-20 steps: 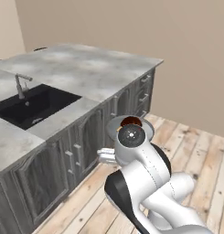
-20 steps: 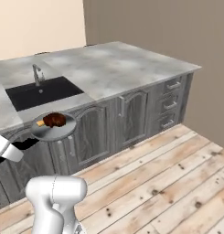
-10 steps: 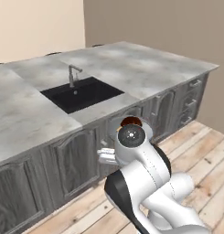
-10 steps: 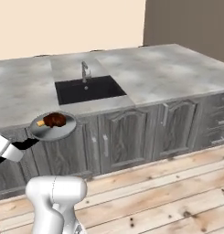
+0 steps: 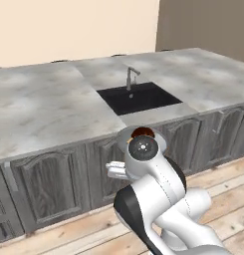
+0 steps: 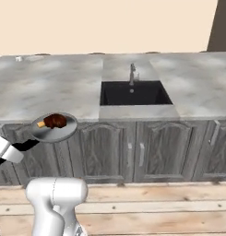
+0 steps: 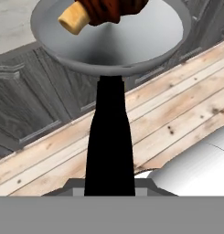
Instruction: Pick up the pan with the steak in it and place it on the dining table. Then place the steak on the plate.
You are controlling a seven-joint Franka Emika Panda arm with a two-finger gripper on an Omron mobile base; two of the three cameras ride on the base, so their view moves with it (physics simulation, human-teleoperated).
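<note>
1. The pan (image 6: 54,127) hangs in the air in front of the grey cabinet doors, level with the edge of the marble kitchen table (image 6: 45,87), well above the wooden floor (image 6: 156,207). It touches neither.
2. The steak (image 6: 55,121) lies inside the pan, a dark reddish-brown lump with a tan stub sticking out to one side. In the hand view it sits near the middle of the pan's bowl (image 7: 131,36).
3. The pan's black handle (image 7: 109,137) runs straight back from the bowl toward the hand. In the right base view the handle (image 6: 26,144) slants down and leftward into the white wrist at the picture's left edge.
4. The fingers themselves are hidden: in the hand view the handle covers the spot where they would rise, and in the right base view the hand is cut off by the frame. The pan is carried by its handle, but I cannot tell how far the fingers are closed around it.
5. From the left base view, the steak (image 5: 142,132) peeks just above the round wrist joint of the arm, which blocks most of the pan.
6. Behind all this, a black sink (image 6: 135,93) is sunk into the table, with a metal faucet (image 6: 132,73) at its far edge.
</note>
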